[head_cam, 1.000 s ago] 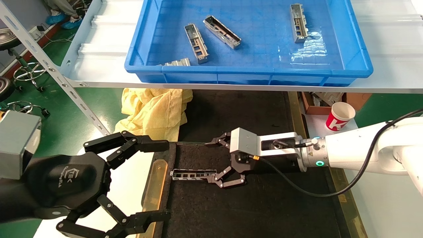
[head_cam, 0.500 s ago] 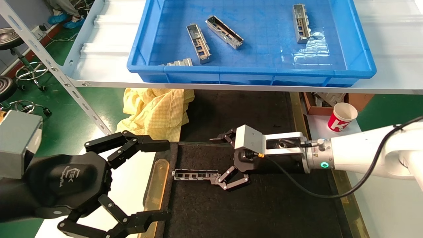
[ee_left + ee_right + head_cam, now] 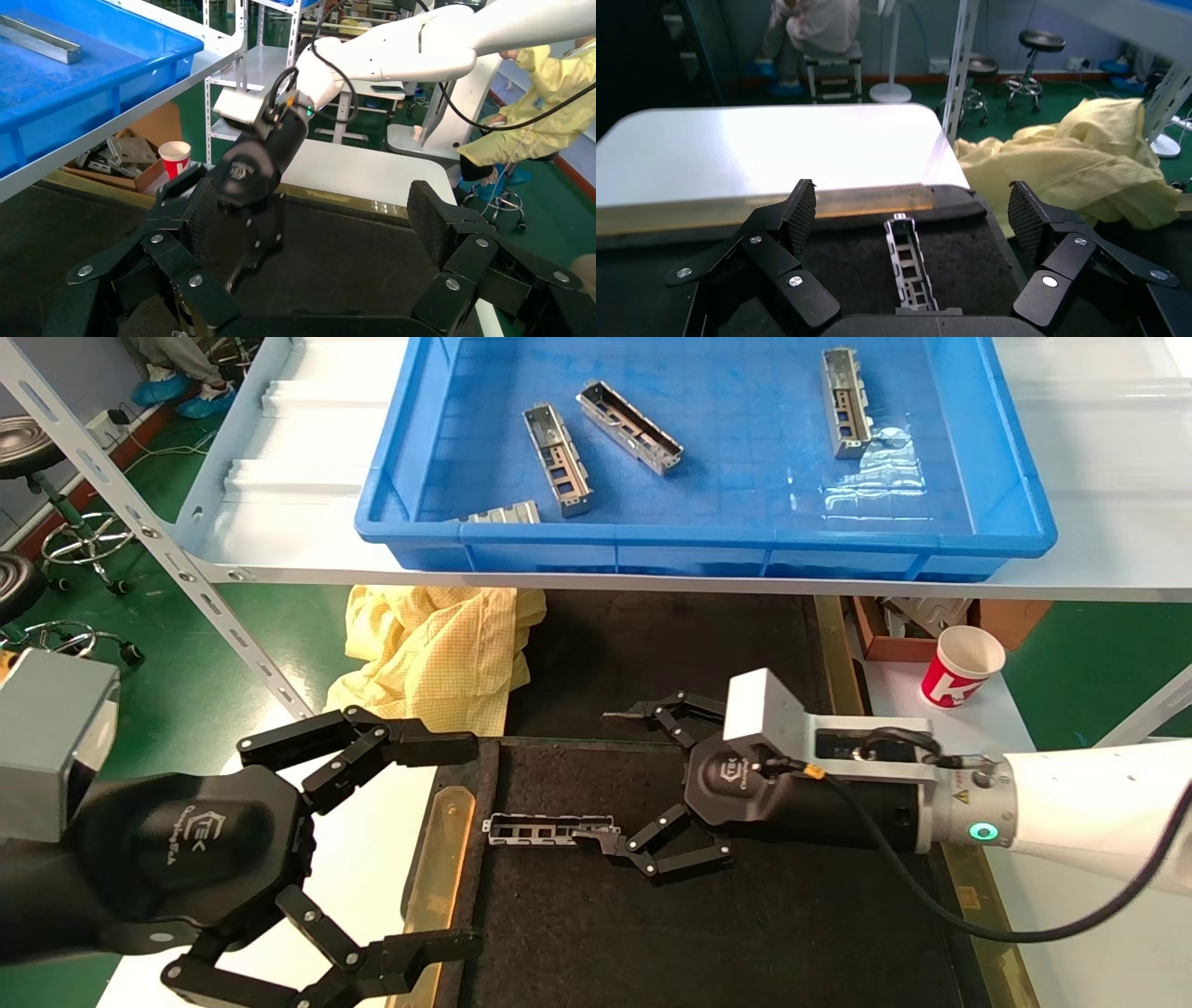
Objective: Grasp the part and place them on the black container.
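Note:
One part (image 3: 549, 829), a narrow silver channel with rectangular cut-outs, lies flat on the black container (image 3: 745, 933) near its left edge. My right gripper (image 3: 601, 775) is open and empty just right of it; the lower fingertip sits by the part's right end. In the right wrist view the part (image 3: 909, 267) lies between the spread jaws of the right gripper (image 3: 912, 210), touching neither pad. My left gripper (image 3: 466, 845) is open and empty at the container's left edge, also seen in the left wrist view (image 3: 316, 221).
A blue bin (image 3: 708, 537) on the shelf above holds several more parts (image 3: 557, 458). A yellow cloth (image 3: 438, 649) lies behind the container at left. A paper cup (image 3: 961, 665) and a cardboard box (image 3: 894, 626) stand at right. A brass strip (image 3: 442, 859) edges the container.
My right gripper has drawn back to the right, away from the part, with its wrist turned. The part stays where it lay on the container. The left arm has not moved.

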Robot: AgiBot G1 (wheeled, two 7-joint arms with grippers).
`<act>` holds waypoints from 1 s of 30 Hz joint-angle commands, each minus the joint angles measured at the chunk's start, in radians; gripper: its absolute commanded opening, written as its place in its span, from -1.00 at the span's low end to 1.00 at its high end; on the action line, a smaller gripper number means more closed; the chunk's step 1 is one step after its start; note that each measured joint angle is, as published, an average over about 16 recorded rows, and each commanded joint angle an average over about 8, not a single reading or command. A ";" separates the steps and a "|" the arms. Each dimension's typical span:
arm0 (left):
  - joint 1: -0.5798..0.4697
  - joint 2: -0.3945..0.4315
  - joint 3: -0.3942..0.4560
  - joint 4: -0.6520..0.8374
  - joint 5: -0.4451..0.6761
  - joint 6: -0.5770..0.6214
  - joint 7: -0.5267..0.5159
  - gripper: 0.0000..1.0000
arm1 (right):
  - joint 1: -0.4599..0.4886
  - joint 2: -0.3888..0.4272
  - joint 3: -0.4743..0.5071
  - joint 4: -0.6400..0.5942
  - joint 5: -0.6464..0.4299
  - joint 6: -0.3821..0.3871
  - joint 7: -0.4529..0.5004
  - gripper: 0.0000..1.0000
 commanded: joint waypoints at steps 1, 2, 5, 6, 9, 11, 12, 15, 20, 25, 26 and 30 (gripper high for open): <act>0.000 0.000 0.000 0.000 0.000 0.000 0.000 1.00 | -0.019 0.022 0.025 0.039 0.006 -0.003 0.026 1.00; 0.000 0.000 0.000 0.000 0.000 0.000 0.000 1.00 | -0.029 0.034 0.037 0.059 0.009 -0.004 0.038 1.00; 0.000 0.000 0.000 0.000 0.000 0.000 0.000 1.00 | -0.058 0.067 0.075 0.117 0.018 -0.009 0.077 1.00; 0.000 0.000 0.000 0.000 0.000 0.000 0.000 1.00 | -0.067 0.078 0.087 0.136 0.021 -0.010 0.089 1.00; 0.000 0.000 0.000 0.000 0.000 0.000 0.000 1.00 | -0.096 0.112 0.124 0.194 0.031 -0.014 0.127 1.00; 0.000 0.000 0.000 0.000 0.000 0.000 0.000 1.00 | -0.115 0.135 0.149 0.234 0.037 -0.017 0.153 1.00; 0.000 0.000 0.000 0.000 0.000 0.000 0.000 1.00 | -0.124 0.146 0.161 0.253 0.040 -0.018 0.166 1.00; 0.000 0.000 0.000 0.000 0.000 0.000 0.000 1.00 | -0.153 0.179 0.198 0.311 0.049 -0.023 0.204 1.00; 0.000 0.000 0.000 0.000 0.000 0.000 0.000 1.00 | -0.201 0.236 0.260 0.409 0.064 -0.030 0.268 1.00; 0.000 0.000 0.000 0.000 0.000 0.000 0.000 1.00 | -0.249 0.291 0.322 0.506 0.080 -0.037 0.331 1.00; 0.000 0.000 0.000 0.000 0.000 0.000 0.000 1.00 | -0.258 0.303 0.334 0.526 0.083 -0.038 0.344 1.00; 0.000 0.000 0.000 0.000 0.000 0.000 0.000 1.00 | -0.297 0.347 0.384 0.603 0.095 -0.044 0.395 1.00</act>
